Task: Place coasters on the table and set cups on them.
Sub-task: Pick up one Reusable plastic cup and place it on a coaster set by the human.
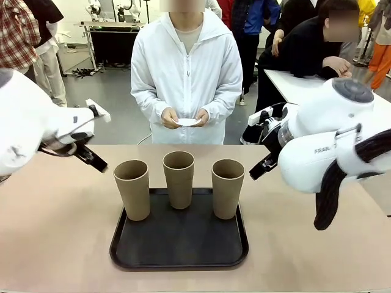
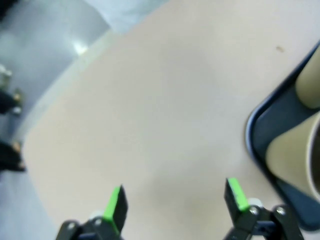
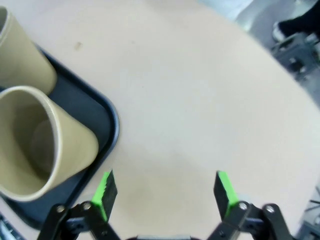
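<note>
While three cups (image 1: 179,177) stand on the black tray (image 1: 177,259), the left gripper (image 2: 175,194) and right gripper (image 3: 165,182) hang spread wide over bare table (image 1: 61,232) beside its rims; a person (image 1: 186,67) holds a coaster (image 1: 187,121) beyond.

**Front view:** the white item lying in the person's hands (image 1: 170,117), probably the coasters (image 1: 187,122), is appearing too small for its edge pattern or number to be told. **Left wrist view:** motion blur is softening the whole picture, and the right edge is cutting off the black tray (image 2: 257,150) and two cups (image 2: 292,162). **Right wrist view:** the left edge is cropping both cups (image 3: 40,150) and the tray (image 3: 102,107).
</note>
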Available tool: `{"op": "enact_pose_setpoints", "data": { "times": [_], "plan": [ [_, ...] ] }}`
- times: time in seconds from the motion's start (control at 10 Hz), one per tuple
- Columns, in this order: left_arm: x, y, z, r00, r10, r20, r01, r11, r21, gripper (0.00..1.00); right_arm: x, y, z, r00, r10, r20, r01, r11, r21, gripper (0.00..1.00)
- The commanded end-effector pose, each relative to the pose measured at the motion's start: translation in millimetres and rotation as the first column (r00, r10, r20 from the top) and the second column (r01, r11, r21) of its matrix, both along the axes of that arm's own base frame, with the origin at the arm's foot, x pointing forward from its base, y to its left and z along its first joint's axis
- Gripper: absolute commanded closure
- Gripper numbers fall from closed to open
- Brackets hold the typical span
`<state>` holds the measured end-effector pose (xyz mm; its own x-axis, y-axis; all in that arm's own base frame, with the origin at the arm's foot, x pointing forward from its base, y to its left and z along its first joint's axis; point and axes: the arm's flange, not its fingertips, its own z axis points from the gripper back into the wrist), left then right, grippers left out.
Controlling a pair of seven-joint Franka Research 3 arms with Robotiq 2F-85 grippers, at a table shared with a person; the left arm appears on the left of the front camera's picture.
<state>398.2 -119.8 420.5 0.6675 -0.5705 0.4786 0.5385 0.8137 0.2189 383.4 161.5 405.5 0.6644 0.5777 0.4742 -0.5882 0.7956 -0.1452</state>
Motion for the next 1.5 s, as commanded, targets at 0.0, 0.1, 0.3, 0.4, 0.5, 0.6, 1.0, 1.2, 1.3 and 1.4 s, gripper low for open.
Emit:
{"op": "enact_pose_setpoints", "data": {
  "times": [0.0,0.1,0.3,0.4,0.5,0.6,1.0,1.2,1.3,1.4],
  "plan": [
    [-53.7,29.2,58.6,0.997,-0.055,-0.061,0.056,0.998,0.017,0.0,-78.7,-12.1,52.6,0.995,-0.011,-0.103,0.009,1.0,-0.026,0.0],
    [-79.5,35.2,76.7,0.99,-0.088,-0.112,0.088,0.996,-0.01,0.0,-116.1,-7.4,65.4,0.99,-0.012,-0.137,0.004,0.998,-0.055,0.0],
    [-108.4,46.0,98.0,0.978,-0.073,-0.193,0.075,0.997,0.003,0.0,-173.0,-4.4,79.7,0.983,-0.044,-0.177,0.027,0.995,-0.097,0.0],
    [-116.6,50.9,100.0,0.978,0.001,-0.21,-0.002,1.0,-0.002,0.0,-182.9,-7.5,76.3,0.981,-0.077,-0.178,0.055,0.991,-0.121,0.0],
    [-118.6,44.7,93.3,0.96,0.156,-0.233,-0.161,0.987,-0.004,0.0,-116.3,5.3,98.7,0.988,-0.031,-0.154,0.014,0.994,-0.11,0.0],
    [-103.4,44.7,104.1,0.98,-0.064,-0.189,0.066,0.998,0.003,0.0,-116.3,5.3,98.7,0.988,-0.031,-0.154,0.014,0.994,-0.11,0.0],
    [-86.1,91.9,98.8,0.966,-0.064,-0.252,-0.05,0.905,-0.423,0.0,-127.2,-86.5,89.6,0.983,-0.061,-0.173,0.141,0.855,0.499,0.0],
    [-62.5,142.2,87.8,0.952,-0.151,-0.265,-0.111,0.636,-0.763,0.0,-121.4,-144.2,65.6,0.983,0.021,-0.183,0.131,0.622,0.772,0.0],
    [-47.6,152.4,83.6,0.936,-0.212,-0.28,-0.148,0.485,-0.862,0.0,-117.2,-162.5,48.3,0.974,0.056,-0.219,0.153,0.552,0.819,0.0],
    [-46.1,167.1,68.8,0.928,-0.223,-0.299,-0.203,0.372,-0.906,0.0,-117.4,-175.7,28.7,0.954,0.113,-0.279,0.179,0.531,0.828,0.0]
  ]
}}
